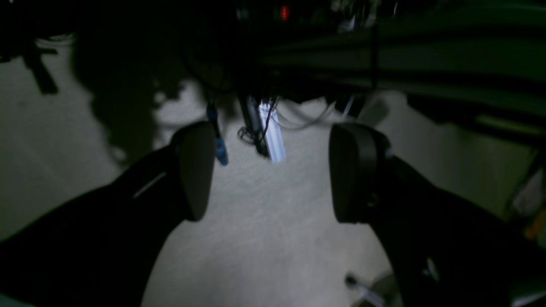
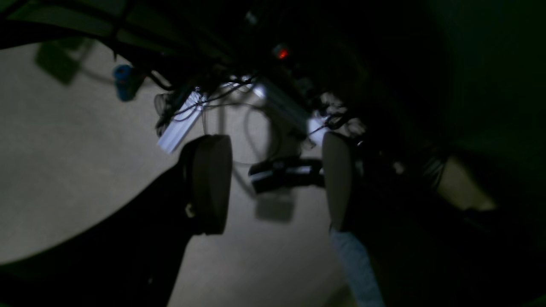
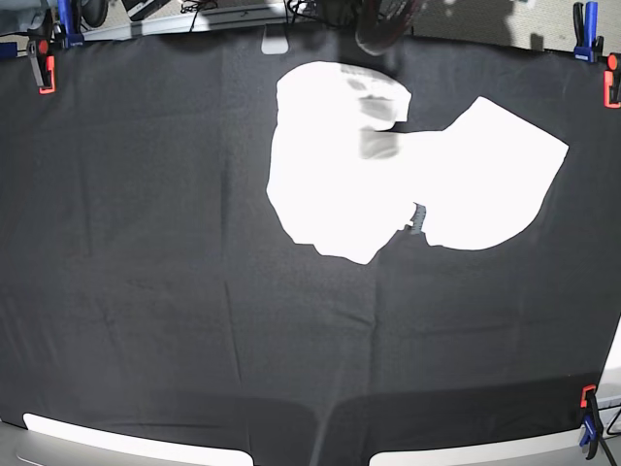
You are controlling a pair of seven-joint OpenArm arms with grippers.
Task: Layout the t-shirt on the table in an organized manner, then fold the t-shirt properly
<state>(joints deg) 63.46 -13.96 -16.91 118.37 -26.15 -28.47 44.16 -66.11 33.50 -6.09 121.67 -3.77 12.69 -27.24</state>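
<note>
The white t-shirt point(image 3: 340, 165) lies crumpled on the black table point(image 3: 146, 243), right of centre toward the far edge, with one part spread out to the right point(image 3: 495, 184). Its print barely shows. No gripper shows in the base view. In the left wrist view my left gripper point(image 1: 275, 172) is open and empty, with its dark pads point(image 1: 196, 170) wide apart over a pale floor. In the right wrist view my right gripper point(image 2: 273, 183) is also open and empty. Neither wrist view shows the shirt.
Orange-and-blue clamps hold the cloth at the far left point(image 3: 44, 68), far right point(image 3: 585, 34) and near right point(image 3: 587, 413). A dark blurred shape point(image 3: 383, 24) hangs over the far edge above the shirt. Cables and a power strip point(image 1: 273, 132) lie on the floor.
</note>
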